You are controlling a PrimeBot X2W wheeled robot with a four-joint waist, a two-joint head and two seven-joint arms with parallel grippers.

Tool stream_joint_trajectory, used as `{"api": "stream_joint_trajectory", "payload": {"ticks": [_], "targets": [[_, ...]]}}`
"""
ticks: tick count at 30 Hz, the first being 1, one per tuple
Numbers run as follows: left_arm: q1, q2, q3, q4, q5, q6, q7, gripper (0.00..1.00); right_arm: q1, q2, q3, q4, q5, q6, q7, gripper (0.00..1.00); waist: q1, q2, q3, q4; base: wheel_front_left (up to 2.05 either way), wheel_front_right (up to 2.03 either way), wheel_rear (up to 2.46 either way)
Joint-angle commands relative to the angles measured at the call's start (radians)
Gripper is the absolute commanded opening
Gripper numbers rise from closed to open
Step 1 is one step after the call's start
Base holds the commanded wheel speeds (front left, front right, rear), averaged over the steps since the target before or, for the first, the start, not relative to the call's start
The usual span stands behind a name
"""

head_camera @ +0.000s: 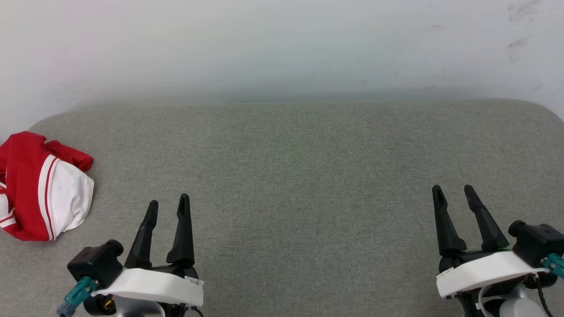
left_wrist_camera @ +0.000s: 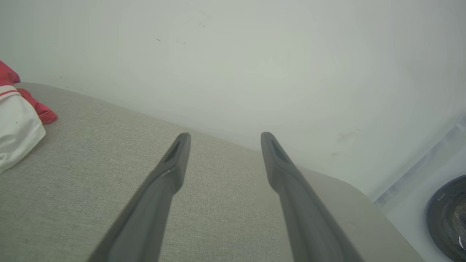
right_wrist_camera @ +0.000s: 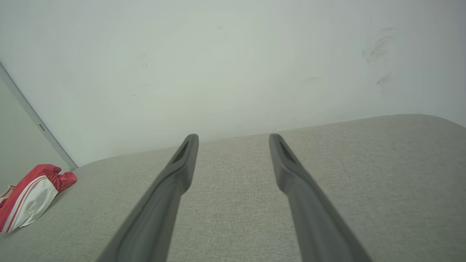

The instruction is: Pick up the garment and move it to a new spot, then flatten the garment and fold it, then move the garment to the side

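The garment (head_camera: 42, 187) lies bunched in a heap at the far left of the grey cushioned surface (head_camera: 299, 167), red with a white sleeve and red-and-white striped trim; its left part runs off the head view. It also appears at the left edge of the left wrist view as the garment (left_wrist_camera: 16, 123), and low left in the right wrist view as the garment (right_wrist_camera: 31, 194). My left gripper (head_camera: 168, 203) stands open at the lower left, to the right of the heap and apart from it, with nothing between its fingers. Far to the right, my right gripper (head_camera: 453, 190) is open and holds nothing.
A pale wall (head_camera: 282, 44) rises right behind the cushioned surface. The surface has rounded back corners at left and right. A dark round object (left_wrist_camera: 449, 218) sits beyond the surface's right end in the left wrist view.
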State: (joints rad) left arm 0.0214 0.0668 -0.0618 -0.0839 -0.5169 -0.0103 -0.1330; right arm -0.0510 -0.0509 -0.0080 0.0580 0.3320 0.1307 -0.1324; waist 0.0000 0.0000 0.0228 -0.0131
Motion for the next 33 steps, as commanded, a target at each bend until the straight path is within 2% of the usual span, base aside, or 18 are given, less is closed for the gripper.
{"api": "stream_joint_trajectory", "payload": {"ticks": [1, 7, 8, 14, 16, 20, 26, 30, 33], "targets": [[0.001, 0.012, -0.012, -0.012, 0.028, 0.011, -0.008, 1.00, -0.012, 0.000, 0.003, -0.017, -0.028, 0.000, -0.008, 1.00, 0.0000, 0.0000, 0.000, -0.001, 0.00, 0.00, 0.00], [0.003, 0.051, -0.085, 0.002, 0.097, 0.065, -0.024, 1.00, -0.011, 0.001, 0.011, -0.022, -0.108, 0.000, -0.024, 1.00, 0.0000, 0.0000, 0.000, -0.003, 0.00, 0.00, 0.00], [-0.001, 0.070, -0.124, 0.005, 0.132, 0.100, -0.035, 1.00, -0.011, 0.001, 0.014, -0.026, -0.157, 0.000, -0.035, 1.00, 0.0000, 0.0000, 0.001, -0.005, 0.00, 0.00, 0.00], [-0.001, 0.087, -0.164, 0.011, 0.173, 0.133, -0.049, 1.00, -0.013, 0.001, 0.021, -0.035, -0.227, 0.000, -0.048, 1.00, 0.0000, 0.0000, 0.003, -0.006, 0.00, 0.00, 0.00], [0.002, 0.087, -0.169, 0.018, 0.180, 0.133, -0.054, 1.00, -0.012, 0.001, 0.024, -0.038, -0.249, 0.000, -0.054, 1.00, 0.0000, 0.0000, 0.004, -0.007, 0.00, 0.00, 0.00], [0.014, 0.073, -0.161, 0.035, 0.182, 0.105, -0.063, 1.00, -0.008, 0.001, 0.029, -0.041, -0.291, 0.000, -0.064, 1.00, 0.0000, 0.0000, 0.004, -0.007, 0.00, 0.00, 0.00], [0.024, 0.056, -0.139, 0.038, 0.243, 0.079, -0.076, 1.00, -0.002, 0.001, 0.037, -0.049, -0.319, 0.000, -0.076, 1.00, 0.0000, 0.0000, 0.005, -0.008, 0.00, 0.00, 0.00], [0.028, 0.047, -0.128, 0.032, 0.292, 0.084, -0.085, 1.00, 0.003, 0.001, 0.036, -0.047, -0.287, 0.000, -0.084, 1.00, 0.0000, 0.0000, 0.006, -0.009, 0.00, 0.00, 0.00], [0.033, 0.041, -0.123, 0.028, 0.320, 0.090, -0.091, 1.00, 0.007, 0.001, 0.031, -0.036, -0.218, 0.000, -0.091, 1.00, 0.0000, 0.0000, 0.007, -0.011, 0.00, 0.00, 0.00]]}}
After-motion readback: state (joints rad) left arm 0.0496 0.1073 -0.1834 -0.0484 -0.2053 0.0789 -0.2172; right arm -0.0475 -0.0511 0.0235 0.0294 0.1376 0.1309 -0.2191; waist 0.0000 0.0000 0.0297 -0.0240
